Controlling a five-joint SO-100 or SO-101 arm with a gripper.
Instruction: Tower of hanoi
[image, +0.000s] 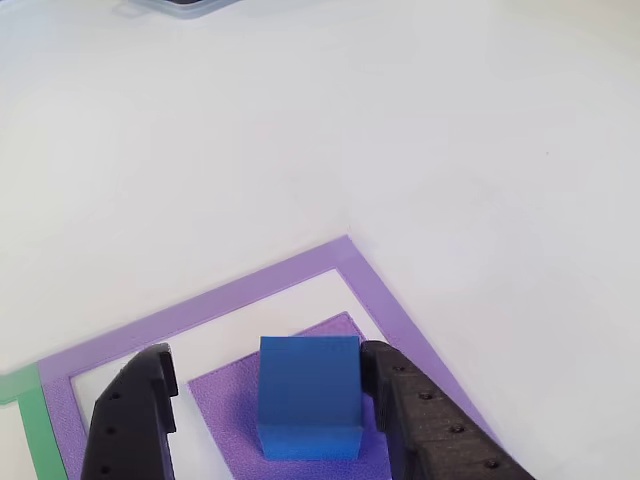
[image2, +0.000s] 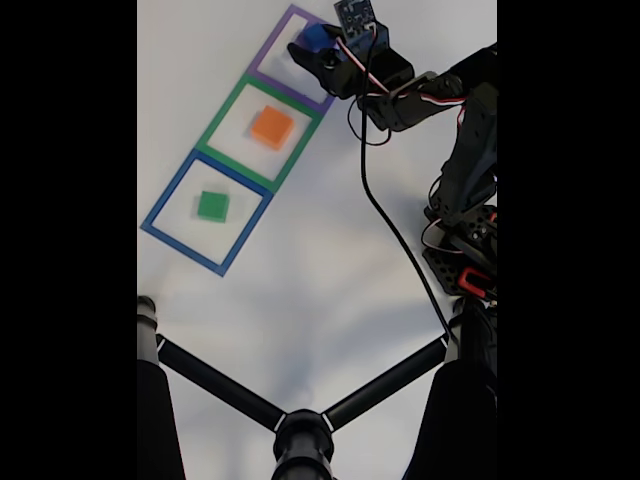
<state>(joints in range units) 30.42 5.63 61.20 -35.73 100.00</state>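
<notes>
Well under way, seemingly: gripper (image: 268, 375) spread around blue cube (image: 309, 396) in purple frame (image: 380, 290), right finger perhaps touching; orange cube (image2: 271, 127), green cube (image2: 211, 205) unstacked.

Legible text: none | labels: none | brands: none | numbers: none | signs: none in either view

One camera rides low behind the gripper (image: 268, 390), looking forward and down, very near the blue cube (image: 309, 395) in the purple frame (image: 300, 270). The fixed view hangs high, looking straight down over the table (image2: 330, 290); it shares that frame (image2: 270, 50) at its 12 o'clock
</notes>
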